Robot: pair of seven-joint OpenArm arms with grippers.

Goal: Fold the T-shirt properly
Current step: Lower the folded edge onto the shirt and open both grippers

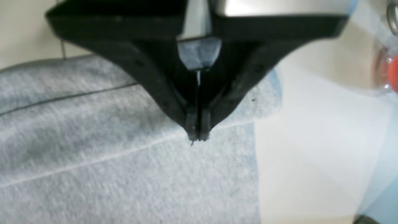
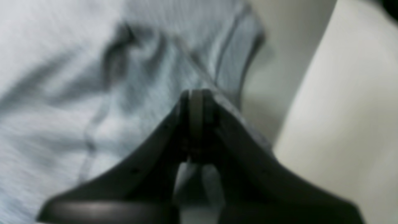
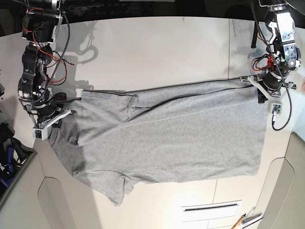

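The T-shirt (image 3: 167, 138) lies spread on the table (image 3: 157, 43), plain grey side up, with its long axis running between the two arms; the top strip of cloth is folded over along that axis, leaving a long crease across the body. One sleeve (image 3: 116, 188) sticks out at the lower corner, well apart from both sets of jaws.

In the left wrist view the left gripper (image 1: 198, 137) has its jaws pressed together, only a thin slit between the tips, and those tips sit right on the edge of a folded layer of the T-shirt (image 1: 108, 149). A rounded fold of cloth bulges behind the jaws, and a pale seam line runs away from the tips to one side. Whether cloth is actually pinched between the tips cannot be told. To the other side of the jaws the shirt edge ends and bare table (image 1: 311, 140) begins.

In the right wrist view, which is blurred, the right gripper (image 2: 196, 93) also has its jaws drawn tight together, with the tips lying against rumpled grey cloth (image 2: 77, 109). A hemmed edge (image 2: 236, 62), probably a sleeve opening, stands just beyond the tips; if fabric is caught between them, the blur hides it
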